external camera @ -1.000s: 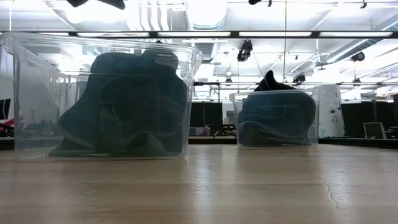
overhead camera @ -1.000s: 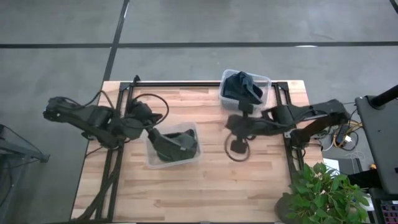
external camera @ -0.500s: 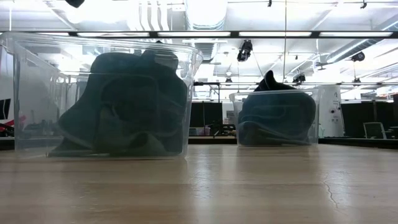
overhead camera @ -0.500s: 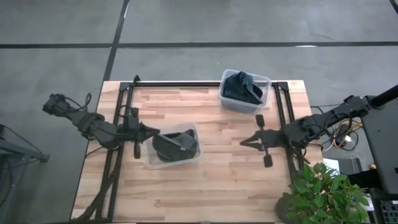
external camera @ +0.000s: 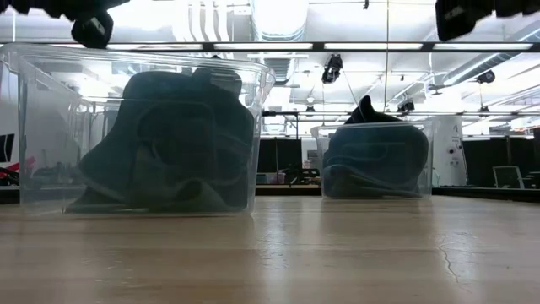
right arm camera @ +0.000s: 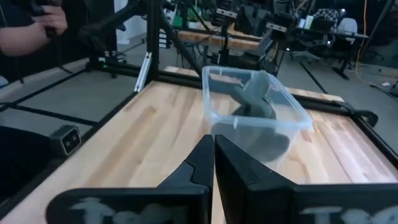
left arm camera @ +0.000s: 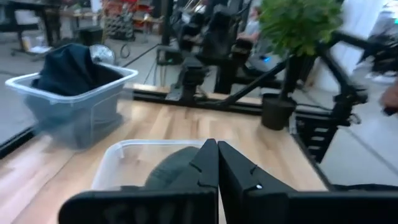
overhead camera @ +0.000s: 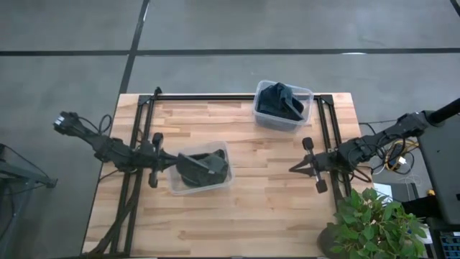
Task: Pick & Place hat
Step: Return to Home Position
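Note:
A dark hat [overhead camera: 203, 167] lies crumpled in the near clear bin [overhead camera: 175, 187], seen large in the low view [external camera: 169, 139]. More dark hats [overhead camera: 282, 101] fill the far clear bin [overhead camera: 309, 93]. My left gripper [overhead camera: 169, 162] hovers shut at the near bin's left wall, pointing right; in its wrist view [left arm camera: 217, 155] the hat [left arm camera: 177, 168] sits just ahead. My right gripper [overhead camera: 293, 169] is shut and empty, right of the near bin, pointing left toward it [right arm camera: 213, 149].
Black frame rails [overhead camera: 144, 129] run along the table's left, far and right sides. A potted plant [overhead camera: 374, 223] stands by the near right corner. Bare wood [overhead camera: 259, 208] lies between and in front of the bins. A person's hand [right arm camera: 50, 25] shows beyond the table.
The right arm has drawn back from the middle of the table. The left gripper moved toward the near edge; the right gripper moved toward the right edge. Both have come lower, now showing at the top of the low view.

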